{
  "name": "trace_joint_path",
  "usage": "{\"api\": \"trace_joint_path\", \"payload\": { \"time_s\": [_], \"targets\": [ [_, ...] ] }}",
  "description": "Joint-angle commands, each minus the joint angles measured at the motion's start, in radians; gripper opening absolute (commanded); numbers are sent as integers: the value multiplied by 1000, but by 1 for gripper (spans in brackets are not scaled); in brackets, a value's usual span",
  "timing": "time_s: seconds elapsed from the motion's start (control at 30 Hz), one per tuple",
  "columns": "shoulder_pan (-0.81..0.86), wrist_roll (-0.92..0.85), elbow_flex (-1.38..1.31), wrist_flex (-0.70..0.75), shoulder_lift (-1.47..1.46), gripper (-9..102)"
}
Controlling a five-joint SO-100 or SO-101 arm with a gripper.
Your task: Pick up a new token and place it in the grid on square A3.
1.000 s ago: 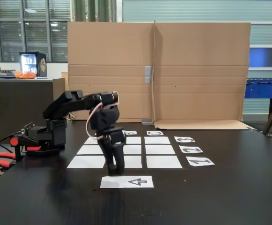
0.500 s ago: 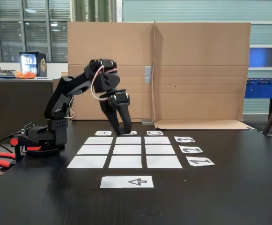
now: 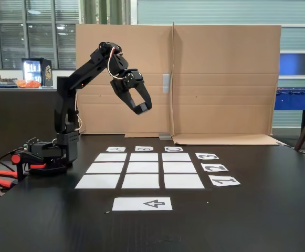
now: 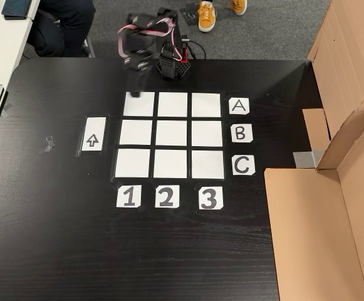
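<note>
The grid of nine white paper cells lies mid-table, with letter labels along its far edge and number labels on its right in the fixed view. Square A3 is the far-left cell there, and the top-right cell in the other view; it is bare. My gripper hangs high above the grid's near side, pointing down and to the right. Its fingers are closed on a small dark block at the tips, which looks like the black token. The arm is blurred in the other view.
A white sheet with an arrow lies in front of the grid, with nothing on it. A cardboard wall stands behind the table. The arm's base sits left of the grid. A person's shoes are beyond the table edge.
The gripper has lifted off the arrow sheet, swung back over the grid and risen to well above the table. The arrow sheet now lies uncovered.
</note>
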Motion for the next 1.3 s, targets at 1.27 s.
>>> {"api": "trace_joint_path", "payload": {
  "time_s": [1.27],
  "targets": [
    [-767,17,1017,-256,732,11]
  ]
}}
